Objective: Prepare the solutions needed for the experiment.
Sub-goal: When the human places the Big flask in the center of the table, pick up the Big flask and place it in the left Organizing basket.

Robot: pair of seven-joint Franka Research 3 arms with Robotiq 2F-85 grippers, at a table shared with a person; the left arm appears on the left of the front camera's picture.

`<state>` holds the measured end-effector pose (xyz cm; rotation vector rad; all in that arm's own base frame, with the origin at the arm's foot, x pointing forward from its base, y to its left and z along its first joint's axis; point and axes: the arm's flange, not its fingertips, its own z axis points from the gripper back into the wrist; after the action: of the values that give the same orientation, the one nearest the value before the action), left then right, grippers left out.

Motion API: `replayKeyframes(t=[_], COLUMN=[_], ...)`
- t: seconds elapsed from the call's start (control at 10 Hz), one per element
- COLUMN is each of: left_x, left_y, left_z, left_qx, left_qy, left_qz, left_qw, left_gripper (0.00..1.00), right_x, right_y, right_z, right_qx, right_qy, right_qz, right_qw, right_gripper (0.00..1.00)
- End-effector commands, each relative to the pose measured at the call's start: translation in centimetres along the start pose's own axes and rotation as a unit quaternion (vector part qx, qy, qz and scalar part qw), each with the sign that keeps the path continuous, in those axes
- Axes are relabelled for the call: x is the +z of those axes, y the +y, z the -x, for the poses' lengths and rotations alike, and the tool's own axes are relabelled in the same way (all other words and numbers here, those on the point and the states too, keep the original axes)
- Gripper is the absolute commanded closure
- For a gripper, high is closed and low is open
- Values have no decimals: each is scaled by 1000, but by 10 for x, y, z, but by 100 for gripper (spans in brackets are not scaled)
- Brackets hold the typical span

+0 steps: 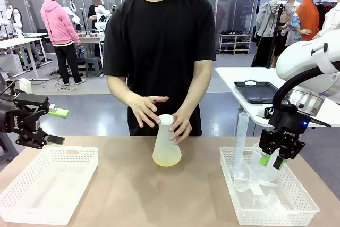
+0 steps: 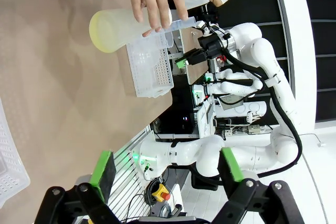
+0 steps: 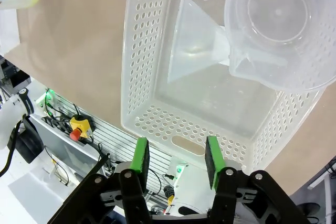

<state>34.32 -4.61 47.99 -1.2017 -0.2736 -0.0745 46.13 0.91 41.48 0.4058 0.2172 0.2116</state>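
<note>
I see the solutions (image 1: 167, 158) low in the flask (image 1: 165, 134), centre of the tan bench (image 1: 133, 195), a person's hand (image 1: 181, 127) on its neck. Left gripper (image 1: 57, 126) at nine o'clock, right gripper (image 1: 272, 161) at three over a basket (image 1: 276, 216) — both jaws apart.

Pale yellow-green clear solution (image 1: 167, 159), centre, in frosted translucent conical flask (image 1: 165, 131). White perforated plastic basket (image 1: 48, 184), left; matching white perforated basket (image 1: 287, 212), right. Tan tabletop (image 1: 138, 195). Left gripper (image 1: 57, 126), right gripper (image 1: 272, 161): black, green pads.

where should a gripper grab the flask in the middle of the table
Probably the narrow neck of the flask, just under its white cap, coming level from the robot's side: the cone widens downward, and the person's hand is on its far side.
</note>
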Motion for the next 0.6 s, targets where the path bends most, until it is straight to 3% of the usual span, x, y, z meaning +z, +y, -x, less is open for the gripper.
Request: replayKeyframes(t=[0.0,0.3,0.5], left_x=[-2,-2,-2], left_y=[-1,-1,-1], left_z=[1,1,1], left_qx=[-7,-7,-7], left_qy=[-4,-4,-4], left_qz=[13,13,13], left_qw=[1000,1000,1000], left_gripper=[0,0,0], right_x=[0,28,40], right_y=[0,35,42], right_z=[0,60,81], right_qx=[0,-11,-51], right_qy=[0,-138,-163], right_qz=[0,-122,-188], right_qw=[1000,983,967], right_gripper=[45,45,45])
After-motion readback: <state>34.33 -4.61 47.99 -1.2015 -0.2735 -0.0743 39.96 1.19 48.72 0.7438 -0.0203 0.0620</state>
